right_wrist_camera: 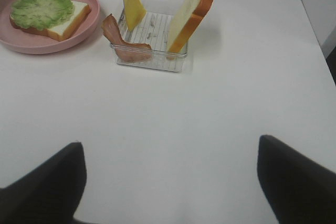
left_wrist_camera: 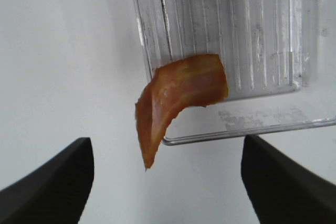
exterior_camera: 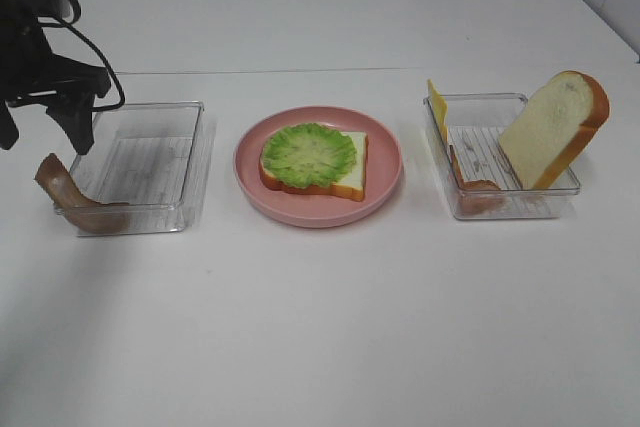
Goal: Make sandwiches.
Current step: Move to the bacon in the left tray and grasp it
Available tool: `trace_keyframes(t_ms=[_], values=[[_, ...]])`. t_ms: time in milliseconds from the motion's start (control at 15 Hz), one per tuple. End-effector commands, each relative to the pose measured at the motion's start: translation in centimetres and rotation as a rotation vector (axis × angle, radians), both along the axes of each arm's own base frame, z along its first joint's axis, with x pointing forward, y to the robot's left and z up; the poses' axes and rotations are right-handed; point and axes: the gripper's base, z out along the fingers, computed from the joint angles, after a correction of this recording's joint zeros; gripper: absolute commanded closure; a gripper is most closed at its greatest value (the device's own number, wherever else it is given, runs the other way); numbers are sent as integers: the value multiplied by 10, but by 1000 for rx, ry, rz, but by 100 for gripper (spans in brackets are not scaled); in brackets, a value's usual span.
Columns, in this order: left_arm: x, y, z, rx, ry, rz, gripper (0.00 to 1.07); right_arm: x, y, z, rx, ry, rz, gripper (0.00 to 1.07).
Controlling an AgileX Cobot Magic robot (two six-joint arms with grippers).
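A bread slice [exterior_camera: 350, 182] topped with a green lettuce leaf [exterior_camera: 308, 152] lies on the pink plate [exterior_camera: 385, 162]. A bacon strip [exterior_camera: 62, 187] hangs over the front-left corner of the left clear tray [exterior_camera: 205, 147]; in the left wrist view the bacon strip [left_wrist_camera: 178, 93] lies just beyond my fingers. My left gripper [exterior_camera: 42, 137] is open and empty above it, and it shows open in the left wrist view [left_wrist_camera: 168, 142]. The right tray [exterior_camera: 510, 209] holds a cheese slice [exterior_camera: 437, 107], a second bacon strip [exterior_camera: 478, 192] and a leaning bread slice [exterior_camera: 555, 127]. My right gripper [right_wrist_camera: 169, 142] is open and empty, well short of that tray.
The white table carries the two trays and the plate in one row. In the right wrist view the plate [right_wrist_camera: 52, 45], the right tray [right_wrist_camera: 152, 64], the cheese [right_wrist_camera: 133, 3] and the leaning bread [right_wrist_camera: 191, 11] lie far ahead. The right arm is out of the high view.
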Motion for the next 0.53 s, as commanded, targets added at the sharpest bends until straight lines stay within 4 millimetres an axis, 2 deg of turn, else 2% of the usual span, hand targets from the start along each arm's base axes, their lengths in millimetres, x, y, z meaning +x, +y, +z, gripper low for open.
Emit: trace_keyframes(t_ms=[67,400,533], values=[[4,-1,-20,-3,27,10,34,-1,0,0,2,-19,-11,29],[13,-4,-41,-27,20,16,35,-1,0,0,2,-19,-11,29],[14,-5,-41,-39,0,20,49,-1,0,0,2,-19,-11,29]])
